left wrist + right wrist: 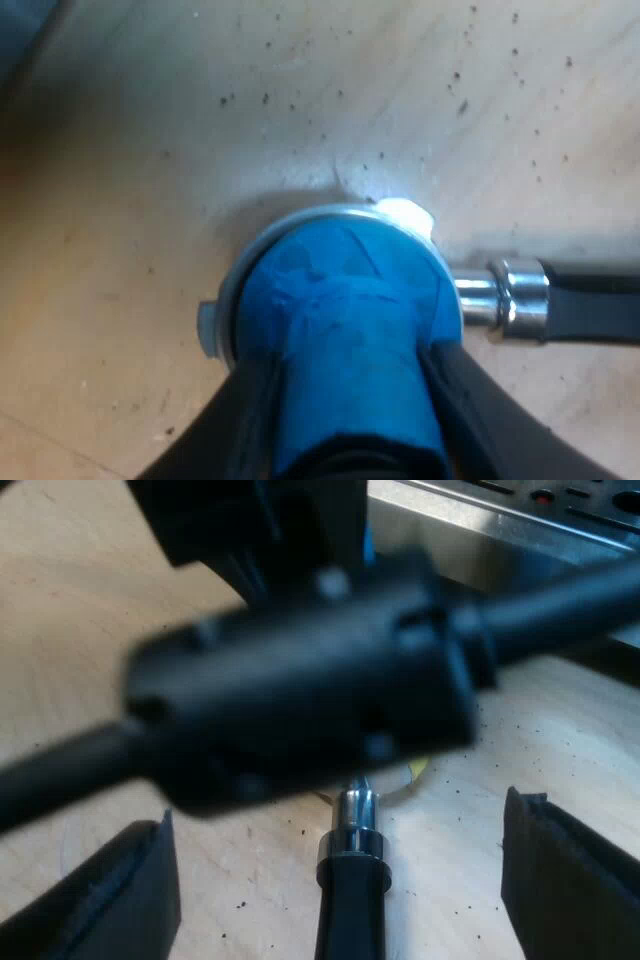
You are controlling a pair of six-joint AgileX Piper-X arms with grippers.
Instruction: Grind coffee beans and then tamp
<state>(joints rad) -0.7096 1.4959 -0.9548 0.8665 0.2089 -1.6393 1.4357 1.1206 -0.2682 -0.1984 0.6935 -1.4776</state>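
Blue tamper (pixel 345 310), held by my left gripper (pixel 352 392), sits in the metal holder (pixel 497 293); right gripper (pixel 340 880) wide astride its handle (pixel 350 920).

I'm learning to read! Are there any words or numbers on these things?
None that I can read.
No words, numbers or signs show on the blue tamper, the metal holder, its dark handle or the wooden table.
On the machine I cannot make out any.

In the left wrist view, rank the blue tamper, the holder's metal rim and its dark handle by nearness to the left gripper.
1. The blue tamper, held in the left gripper.
2. The metal rim, around the tamper's head.
3. The dark handle, beyond the chrome neck.
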